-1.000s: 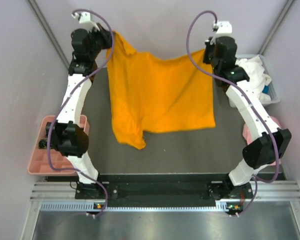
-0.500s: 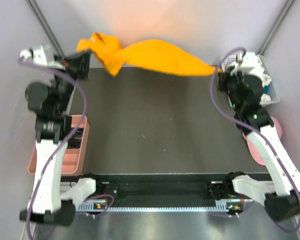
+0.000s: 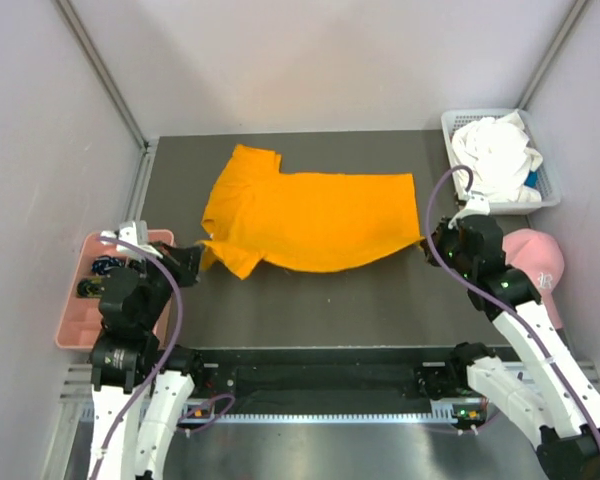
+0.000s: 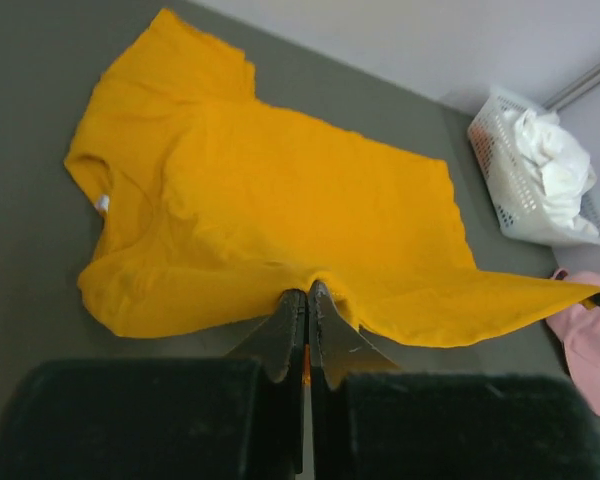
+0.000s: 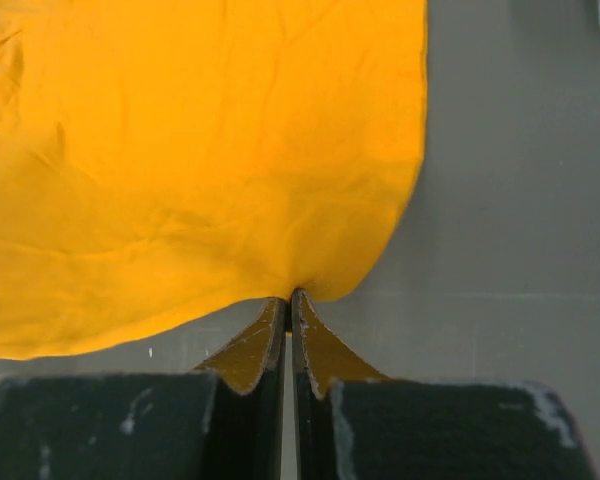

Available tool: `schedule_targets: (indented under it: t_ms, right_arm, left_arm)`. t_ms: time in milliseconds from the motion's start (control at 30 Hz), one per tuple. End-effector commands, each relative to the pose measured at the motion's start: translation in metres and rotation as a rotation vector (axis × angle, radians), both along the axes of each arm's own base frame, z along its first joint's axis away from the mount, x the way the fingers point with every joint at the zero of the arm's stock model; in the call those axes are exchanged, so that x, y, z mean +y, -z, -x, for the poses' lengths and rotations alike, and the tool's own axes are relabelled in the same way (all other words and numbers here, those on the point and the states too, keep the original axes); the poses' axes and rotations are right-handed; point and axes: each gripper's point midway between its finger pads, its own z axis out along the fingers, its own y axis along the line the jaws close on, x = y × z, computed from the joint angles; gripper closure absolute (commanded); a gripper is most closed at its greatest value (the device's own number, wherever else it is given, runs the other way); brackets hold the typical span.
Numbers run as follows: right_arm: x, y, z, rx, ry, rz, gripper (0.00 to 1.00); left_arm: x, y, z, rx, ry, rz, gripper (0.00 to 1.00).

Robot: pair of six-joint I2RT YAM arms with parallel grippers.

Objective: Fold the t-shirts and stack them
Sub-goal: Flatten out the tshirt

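Note:
The orange t-shirt (image 3: 310, 218) lies spread almost flat on the dark table, one sleeve at the far left and one at the near left. My left gripper (image 3: 195, 258) is shut on its near left edge; in the left wrist view (image 4: 308, 292) cloth shows pinched between the jaws, with the shirt (image 4: 270, 210) beyond. My right gripper (image 3: 427, 243) is shut on the shirt's near right corner, seen in the right wrist view (image 5: 290, 296) with the shirt (image 5: 200, 150) above it. The white t-shirt (image 3: 496, 150) lies crumpled in a white basket (image 3: 500, 203) at the back right.
A pink baseball cap (image 3: 536, 262) lies at the right edge beside my right arm. A pink tray (image 3: 80, 322) with small items sits at the left edge. The basket also shows in the left wrist view (image 4: 500, 190). Grey walls enclose the table.
Both arms swung the orange shirt up at the back, then drew back toward the near edge. The shirt went from hanging in the air to lying spread on the table.

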Motion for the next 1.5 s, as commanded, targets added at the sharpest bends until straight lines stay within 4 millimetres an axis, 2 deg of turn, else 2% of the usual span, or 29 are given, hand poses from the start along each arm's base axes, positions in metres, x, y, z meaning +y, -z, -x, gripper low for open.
schedule_targets:
  t_ms: [0,167,467,500,533,567,633,667,700,733,767,800,833,900,933,1033,1133,1167,1233,1267,1333,1367,1400,1467]
  right_arm:
    - [0.005,-0.004,0.017,0.054,-0.006,-0.059,1.0]
    - [0.003,-0.001,0.025,0.082,0.011,-0.079,1.0]
    - [0.003,0.024,0.038,0.172,0.016,-0.081,1.0]
    - [0.003,0.025,0.038,0.174,0.017,-0.082,0.99]
    - [0.002,0.026,0.04,0.181,0.022,-0.08,0.8]
    - [0.001,0.026,0.04,0.184,0.03,-0.081,0.68]
    - [-0.002,0.026,0.04,0.184,0.045,-0.072,0.42]
    - [-0.003,0.022,0.039,0.174,0.057,-0.072,0.37]
    - [-0.005,0.02,0.038,0.172,0.065,-0.067,0.32]
    - [-0.008,0.017,0.036,0.161,0.081,-0.057,0.24]
    - [-0.01,0.012,0.033,0.143,0.088,-0.047,0.22]
    - [-0.014,0.01,0.031,0.137,0.107,-0.037,0.2]
    - [-0.015,0.008,0.029,0.132,0.113,-0.031,0.19]
    - [-0.014,0.003,0.022,0.109,0.116,-0.03,0.19]
    - [-0.013,0.004,0.019,0.114,0.112,-0.028,0.18]
    - [-0.008,0.007,0.007,0.113,0.108,-0.037,0.18]
    - [-0.008,0.007,-0.007,0.08,0.134,-0.042,0.18]
    - [-0.008,0.011,-0.013,0.085,0.143,-0.034,0.18]
    - [-0.01,0.008,-0.026,0.056,0.176,-0.035,0.18]
    - [-0.01,0.016,-0.033,0.072,0.19,-0.02,0.18]
    - [-0.012,0.01,-0.05,0.038,0.215,-0.01,0.18]
    - [-0.012,0.012,-0.057,0.038,0.221,-0.002,0.18]
    - [-0.013,0.023,-0.066,0.065,0.236,0.022,0.18]
    - [-0.01,0.019,-0.087,0.047,0.243,0.031,0.18]
  left_arm:
    - [0.0,0.036,0.01,0.111,-0.025,0.073,1.0]
    - [0.007,0.049,0.011,0.09,-0.076,0.116,1.0]
    - [0.003,0.05,0.016,0.112,-0.052,0.122,0.99]
    - [0.001,0.048,0.016,0.108,-0.044,0.124,0.9]
    - [0.0,0.048,0.016,0.113,-0.037,0.124,0.75]
    - [0.0,0.044,0.016,0.104,-0.035,0.125,0.62]
    - [-0.001,0.039,0.014,0.104,-0.031,0.13,0.23]
    - [-0.001,0.03,0.015,0.08,-0.031,0.126,0.05]
    - [0.001,0.024,0.012,0.067,-0.038,0.121,0.01]
    - [0.001,0.018,0.012,0.053,-0.038,0.121,0.01]
    - [0.002,0.002,0.014,0.016,-0.04,0.115,0.01]
    - [0.004,-0.004,0.01,0.008,-0.051,0.107,0.01]
    - [0.006,-0.021,0.011,-0.029,-0.056,0.1,0.01]
    - [0.01,-0.031,0.005,-0.042,-0.077,0.088,0.01]
    - [0.011,-0.045,0.004,-0.077,-0.084,0.086,0.01]
    - [0.014,-0.057,-0.008,-0.115,-0.101,0.077,0.01]
    - [0.012,-0.061,-0.026,-0.119,-0.095,0.059,0.01]
    - [0.011,-0.054,-0.038,-0.083,-0.092,0.053,0.01]
    - [0.007,-0.055,-0.047,-0.072,-0.077,0.047,0.01]
    - [0.005,-0.052,-0.056,-0.059,-0.068,0.043,0.01]
    - [0.004,-0.05,-0.061,-0.056,-0.063,0.041,0.01]
    - [0.003,-0.05,-0.066,-0.061,-0.06,0.042,0.01]
    - [0.003,-0.049,-0.068,-0.06,-0.06,0.044,0.01]
    - [0.0,-0.045,-0.072,-0.051,-0.05,0.045,0.01]
